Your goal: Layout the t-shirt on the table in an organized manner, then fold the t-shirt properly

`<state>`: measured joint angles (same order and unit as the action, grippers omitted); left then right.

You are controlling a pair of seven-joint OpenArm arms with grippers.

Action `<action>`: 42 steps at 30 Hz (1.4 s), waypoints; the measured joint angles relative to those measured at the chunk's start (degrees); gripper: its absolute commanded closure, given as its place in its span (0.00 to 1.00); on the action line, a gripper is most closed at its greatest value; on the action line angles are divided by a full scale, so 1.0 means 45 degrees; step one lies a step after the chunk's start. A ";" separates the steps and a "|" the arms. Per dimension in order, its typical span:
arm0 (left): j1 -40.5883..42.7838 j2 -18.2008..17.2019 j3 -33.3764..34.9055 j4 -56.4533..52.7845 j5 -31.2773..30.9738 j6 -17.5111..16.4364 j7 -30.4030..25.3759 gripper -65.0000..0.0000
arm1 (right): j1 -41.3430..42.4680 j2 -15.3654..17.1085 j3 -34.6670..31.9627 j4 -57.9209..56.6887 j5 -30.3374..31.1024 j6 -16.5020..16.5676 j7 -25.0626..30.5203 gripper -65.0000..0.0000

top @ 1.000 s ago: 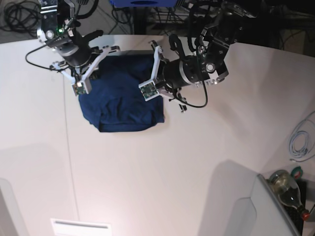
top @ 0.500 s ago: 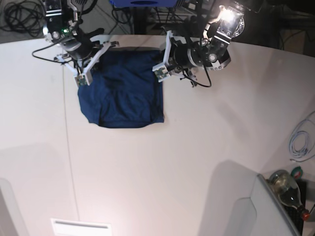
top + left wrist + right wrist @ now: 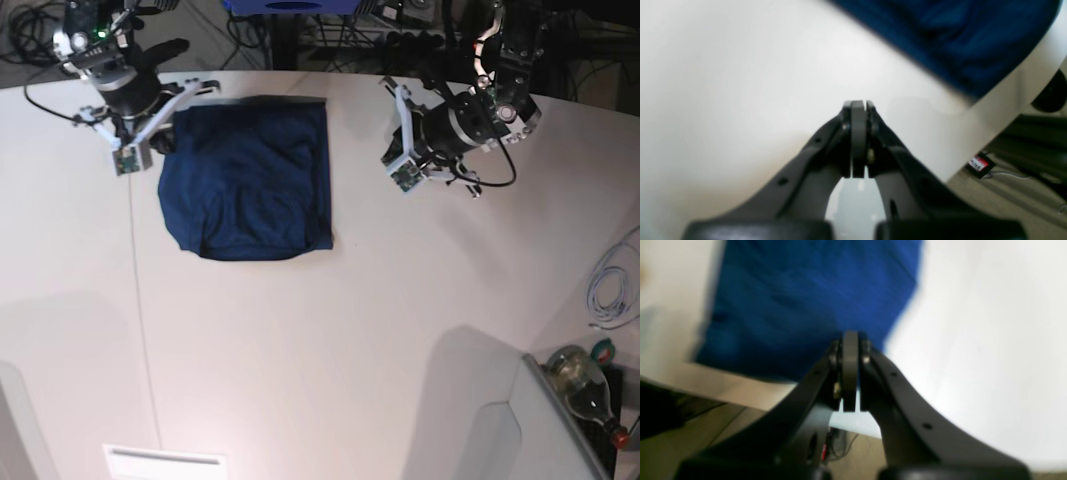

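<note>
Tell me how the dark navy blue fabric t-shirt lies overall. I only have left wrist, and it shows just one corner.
Observer: In the base view, the dark navy blue fabric t-shirt lies flat as a roughly rectangular folded shape near the far edge of the large white table.
Operator: Right arm gripping it?
Observer: No. The right gripper has its fingers shut with no cloth between them, by the shirt's far left corner in the base view.

Both wrist views blur the t-shirt [image 3: 806, 303], cut by their top edges; its folds stay unreadable
</note>
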<state>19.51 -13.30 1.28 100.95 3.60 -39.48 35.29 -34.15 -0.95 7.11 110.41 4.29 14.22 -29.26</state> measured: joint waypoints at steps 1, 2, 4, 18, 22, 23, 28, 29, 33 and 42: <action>0.0340 -0.0248 -0.0243 0.0136 -0.0073 -0.0010 -0.0049 1.00 | -0.0170 0.0078 0.0321 0.0000 -0.0034 -0.0049 -0.0073 0.99; 0.0709 -0.0597 -0.0447 0.0214 -0.0121 -0.0063 -0.0063 1.00 | -0.0398 0.0136 0.0665 0.0034 -0.0005 -0.0034 -0.0058 0.99; 0.1506 -0.1355 -0.0763 0.0233 -0.0097 -0.0141 -0.0039 1.00 | -0.1039 0.0194 0.1501 0.0379 -0.0015 -0.0019 -0.0165 0.99; 0.6319 -0.3113 -0.0447 -0.0243 -0.0034 0.0000 -0.2997 1.00 | -0.4959 -0.0374 0.2084 0.0180 0.0078 0.1326 -0.1321 0.99; 0.6173 -0.3220 0.1083 -0.2778 0.0860 0.0005 -0.4070 1.00 | -0.3837 -0.0151 0.1141 -0.3390 0.0063 0.1394 -0.1375 0.98; 0.5897 -0.3201 0.1583 -0.3755 0.1248 -0.0010 -0.4381 1.00 | -0.3376 -0.0112 0.0967 -0.4658 0.0078 0.1336 -0.1321 0.98; 0.4022 -0.2671 0.4323 -0.8650 0.1685 0.1889 -0.6023 1.00 | -0.0389 0.0214 0.0583 -1.1764 0.0000 0.1321 0.0219 0.98; 0.3521 -0.2453 0.4954 -0.9661 0.1438 0.2346 -0.6377 1.00 | 0.0204 0.0306 0.0607 -1.3440 0.0107 0.1307 0.1263 0.98; 0.1462 -0.1214 0.6907 -1.4144 0.0486 0.3473 -0.6960 1.00 | 0.2997 0.0821 0.0583 -2.0351 0.0015 0.1258 0.5207 0.98; -0.0724 0.1239 0.7490 -1.9696 -0.2448 0.3453 -0.9792 1.00 | 0.3585 0.1156 0.0597 -2.2241 0.0068 0.1229 1.0040 0.98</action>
<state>16.25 -7.73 34.98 12.32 -7.42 -23.94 -8.78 -18.02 4.25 9.80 10.33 4.60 19.75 15.92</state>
